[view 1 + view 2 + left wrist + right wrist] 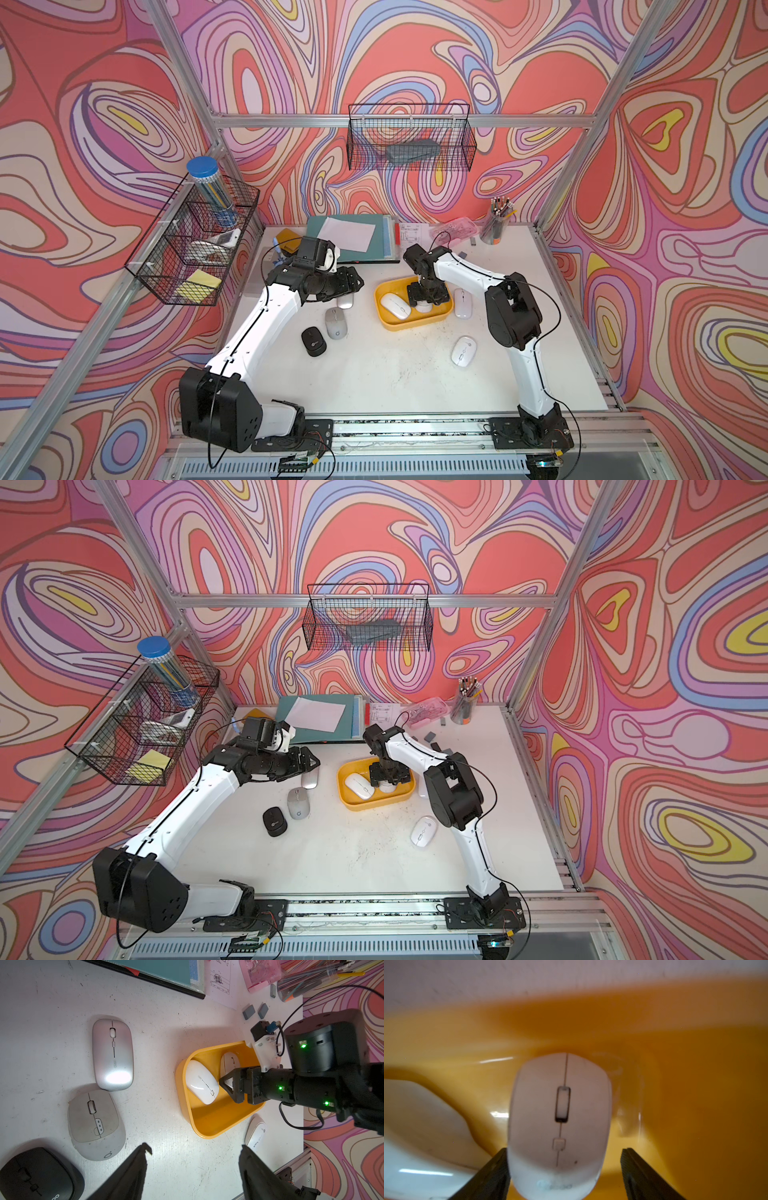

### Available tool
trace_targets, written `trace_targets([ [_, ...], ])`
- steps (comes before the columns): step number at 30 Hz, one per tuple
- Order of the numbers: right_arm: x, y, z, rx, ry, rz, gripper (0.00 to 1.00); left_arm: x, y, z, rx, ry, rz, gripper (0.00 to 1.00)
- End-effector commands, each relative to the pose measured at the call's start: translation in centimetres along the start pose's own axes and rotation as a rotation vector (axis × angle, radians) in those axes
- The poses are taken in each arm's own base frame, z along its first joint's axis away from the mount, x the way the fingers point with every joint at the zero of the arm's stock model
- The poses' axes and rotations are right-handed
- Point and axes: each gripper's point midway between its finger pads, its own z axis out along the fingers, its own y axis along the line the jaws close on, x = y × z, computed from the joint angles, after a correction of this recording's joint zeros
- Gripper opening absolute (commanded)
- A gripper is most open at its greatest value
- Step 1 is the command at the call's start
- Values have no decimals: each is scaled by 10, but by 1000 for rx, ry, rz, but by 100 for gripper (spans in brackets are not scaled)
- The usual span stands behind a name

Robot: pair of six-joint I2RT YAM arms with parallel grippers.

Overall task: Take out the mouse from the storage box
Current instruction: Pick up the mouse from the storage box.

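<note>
The mustard-yellow storage box (415, 323) (374, 803) sits on the white table right of centre. Two white mice lie in it. My right gripper (428, 297) (564, 1151) reaches down into the box and stands open around one mouse (560, 1115) (229, 1061). One finger touches that mouse's side, and a gap shows at the other. The second white mouse (395, 306) (201, 1081) lies beside it, untouched. My left gripper (353, 282) (195, 1147) hovers open left of the box, with only bare table between its fingers.
Left of the box lie a silver mouse (345, 301), a grey mouse (336, 323) and a black mouse (312, 340). Two white mice (463, 351) (462, 303) lie to its right. Folders (349, 241), a pink case (455, 230) and a pencil cup (496, 224) line the back.
</note>
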Motion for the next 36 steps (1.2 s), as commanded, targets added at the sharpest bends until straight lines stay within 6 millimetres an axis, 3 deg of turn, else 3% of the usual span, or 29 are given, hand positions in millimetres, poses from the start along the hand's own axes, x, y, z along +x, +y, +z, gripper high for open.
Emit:
trace_targets([
  [1, -3, 1, -3, -11, -31, 95, 83, -1, 0, 1, 16, -4, 0, 74],
  [5, -7, 5, 8, -24, -36, 114, 76, -1, 0, 0, 16, -8, 2, 73],
  [12, -22, 5, 9, -12, -66, 128, 72, -1, 0, 0, 16, -9, 2, 74],
  [18, -23, 2, 3, -7, -70, 116, 49, -2, -1, -1, 16, -12, 4, 73],
  [20, -25, 1, -6, -12, -96, 116, 42, -2, -1, -1, 18, -11, 3, 73],
  [24, -33, 2, -34, -39, -161, 104, 40, -2, -3, -1, 26, -10, 3, 73],
  [30, -46, -13, -93, -12, -296, 112, 37, -2, -4, -5, 30, -22, 6, 73],
  [32, -46, -25, -110, 25, -329, 123, 37, -3, -6, -6, 37, -25, 7, 73],
  [36, -35, -74, -123, 110, -330, 208, 37, -3, -8, -8, 47, -31, 6, 73],
])
